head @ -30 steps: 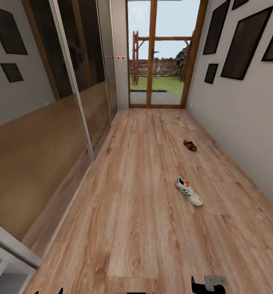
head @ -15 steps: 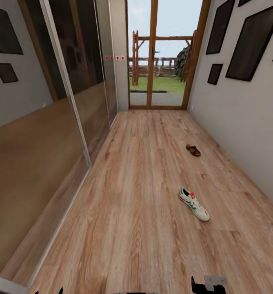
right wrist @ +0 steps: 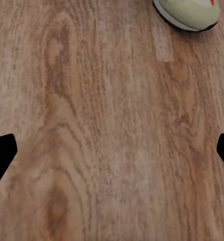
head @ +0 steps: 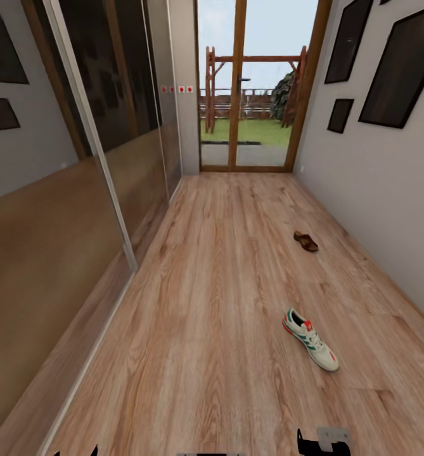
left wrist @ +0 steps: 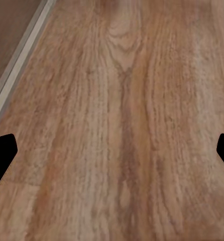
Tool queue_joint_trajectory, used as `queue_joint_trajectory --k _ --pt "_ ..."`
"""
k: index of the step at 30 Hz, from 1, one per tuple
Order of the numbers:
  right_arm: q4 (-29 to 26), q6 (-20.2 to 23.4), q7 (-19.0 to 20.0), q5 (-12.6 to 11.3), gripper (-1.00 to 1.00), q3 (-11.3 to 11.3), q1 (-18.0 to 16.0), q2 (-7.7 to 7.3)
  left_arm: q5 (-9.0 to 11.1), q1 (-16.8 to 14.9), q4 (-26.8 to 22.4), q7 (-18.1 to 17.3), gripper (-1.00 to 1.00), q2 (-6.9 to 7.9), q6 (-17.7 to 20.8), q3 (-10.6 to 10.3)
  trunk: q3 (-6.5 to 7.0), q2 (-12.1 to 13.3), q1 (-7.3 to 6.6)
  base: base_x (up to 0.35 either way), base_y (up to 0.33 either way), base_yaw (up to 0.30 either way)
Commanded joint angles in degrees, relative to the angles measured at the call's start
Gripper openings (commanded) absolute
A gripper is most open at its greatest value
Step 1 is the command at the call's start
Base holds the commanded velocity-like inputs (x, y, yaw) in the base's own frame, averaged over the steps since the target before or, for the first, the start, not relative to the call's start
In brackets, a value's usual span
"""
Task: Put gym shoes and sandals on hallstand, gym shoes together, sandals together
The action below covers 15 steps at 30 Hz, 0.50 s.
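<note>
one shoe: white lace-up gym shoe with green stripes (head: 310, 339) lies on the light wood-grain plank floor (head: 212, 304), right of middle
one sandal: flat brown leather sandal (head: 305, 241) farther along, near right wall
left gripper (left wrist: 112, 150): fingers spread wide above bare planks
right gripper (right wrist: 112, 150): fingers spread wide, shoe toe ahead

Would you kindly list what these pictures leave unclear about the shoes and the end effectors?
- Gym shoe: right wrist view, cut off by the frame edge.
- Sandal: head view, too small to see its straps.
- Right end effector: head view, cut by the bottom edge.
- Left end effector: left wrist view, fingertips clipped at the sides.
</note>
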Motion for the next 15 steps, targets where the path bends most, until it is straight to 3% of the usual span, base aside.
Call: queue_joint_trajectory --k 1,15 --pt "0.03 -0.14 -0.16 -0.43 1.00 0.50 -0.02 0.00 0.51 -0.03 0.05 -0.56 1.00 -0.01 -0.01 0.14 -0.05 -0.01 0.02 0.337 0.000 0.000" --pt "0.03 -0.14 -0.16 -0.43 1.00 0.50 -0.04 0.00 0.68 -0.02 0.05 -0.56 1.00 -0.01 -0.01 0.13 -0.05 -0.01 0.02 0.337 0.001 0.000"
